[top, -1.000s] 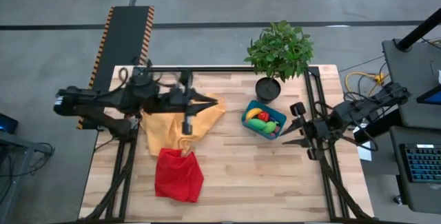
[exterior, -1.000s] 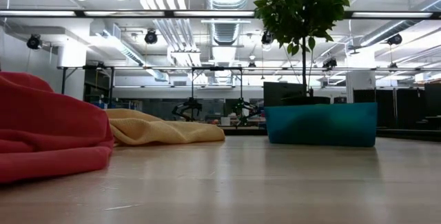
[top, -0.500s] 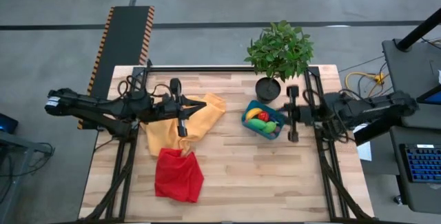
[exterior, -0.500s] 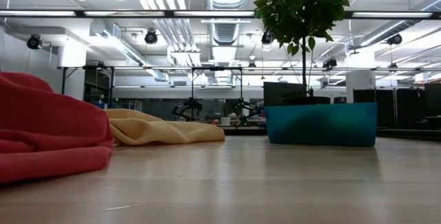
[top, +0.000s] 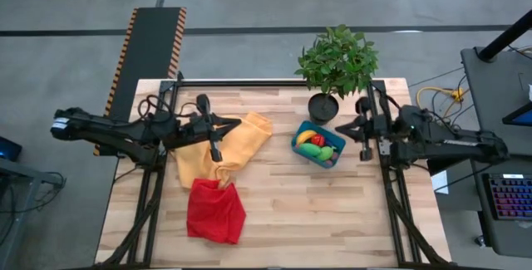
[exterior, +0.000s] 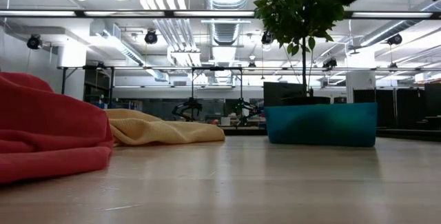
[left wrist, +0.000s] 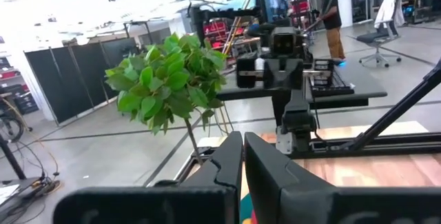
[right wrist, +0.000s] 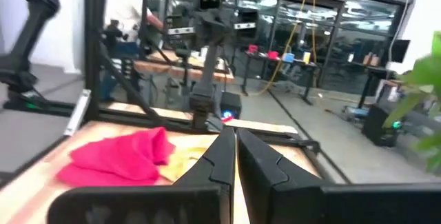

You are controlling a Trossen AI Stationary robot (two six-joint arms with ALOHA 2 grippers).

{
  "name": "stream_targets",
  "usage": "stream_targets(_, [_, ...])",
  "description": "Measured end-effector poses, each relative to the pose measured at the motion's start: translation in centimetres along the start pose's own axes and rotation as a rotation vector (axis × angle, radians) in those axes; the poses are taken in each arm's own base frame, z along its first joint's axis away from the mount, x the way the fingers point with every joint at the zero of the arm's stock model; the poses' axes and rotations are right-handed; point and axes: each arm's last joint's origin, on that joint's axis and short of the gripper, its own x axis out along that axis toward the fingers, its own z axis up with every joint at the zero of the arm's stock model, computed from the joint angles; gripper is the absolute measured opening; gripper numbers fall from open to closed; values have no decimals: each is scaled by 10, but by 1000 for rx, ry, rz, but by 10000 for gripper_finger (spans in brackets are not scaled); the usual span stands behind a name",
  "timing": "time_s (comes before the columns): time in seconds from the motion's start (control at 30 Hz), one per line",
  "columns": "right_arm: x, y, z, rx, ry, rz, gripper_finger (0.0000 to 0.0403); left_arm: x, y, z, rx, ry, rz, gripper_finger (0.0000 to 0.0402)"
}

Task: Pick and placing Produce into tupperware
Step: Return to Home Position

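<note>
The teal tupperware (top: pixel 304 154) (exterior: pixel 321 123) stands on the wooden table at right of centre. In it lie produce pieces: a yellow banana (top: pixel 306 137), a red tomato (top: pixel 318 140) and a green piece (top: pixel 325 151). My right gripper (top: pixel 338 125) (right wrist: pixel 231 145) hangs shut above the table's right side, just right of the tupperware, pointing left. My left gripper (top: pixel 238 122) (left wrist: pixel 242 148) hangs shut over the yellow cloth, pointing right toward the tupperware. Neither one holds anything.
A potted plant (top: pixel 337 61) (left wrist: pixel 169 79) stands in its black pot (top: pixel 323 106) just behind the tupperware. A yellow cloth (top: pixel 224 147) (right wrist: pixel 180 156) lies left of centre, with a red cloth (top: pixel 214 210) (right wrist: pixel 117 155) nearer the front edge. A person (left wrist: pixel 331 10) stands in the room beyond.
My right gripper has shut its fingers, swung toward the table's far edge and now points left beside the tupperware. My left gripper has drawn back toward the table's left edge and sunk a little, staying shut. The produce and the cloths have not moved.
</note>
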Motion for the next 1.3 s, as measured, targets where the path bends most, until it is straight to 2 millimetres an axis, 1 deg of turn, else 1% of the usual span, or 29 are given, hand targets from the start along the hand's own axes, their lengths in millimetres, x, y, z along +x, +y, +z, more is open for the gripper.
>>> stream_targets(0.2, [-19, 13, -27, 59, -23, 0, 8, -5, 2, 1, -25, -13, 3, 1])
stream_targets(0.47, [-33, 24, -54, 91, -54, 17, 8, -4, 0, -8, -46, 14, -2, 1])
stream_targets(0.63, [-36, 28, -75, 130, -46, 22, 8, -4, -1, -14, -44, 33, 9, 1])
stream_targets(0.93, [-33, 34, -111, 132, -2, 27, 8, -4, -2, -18, -46, 42, 9, 1])
stream_targets(1.0, [-33, 35, -114, 128, 24, 32, 9, -4, -3, -21, -54, 55, 6, 1])
stream_targets(1.17, [-33, 35, -112, 128, 11, 45, 9, 0, -7, -28, -49, 74, -19, 1])
stream_targets(1.3, [-33, 35, -113, 128, 12, 47, 9, 11, -16, -37, -77, 63, -101, 1])
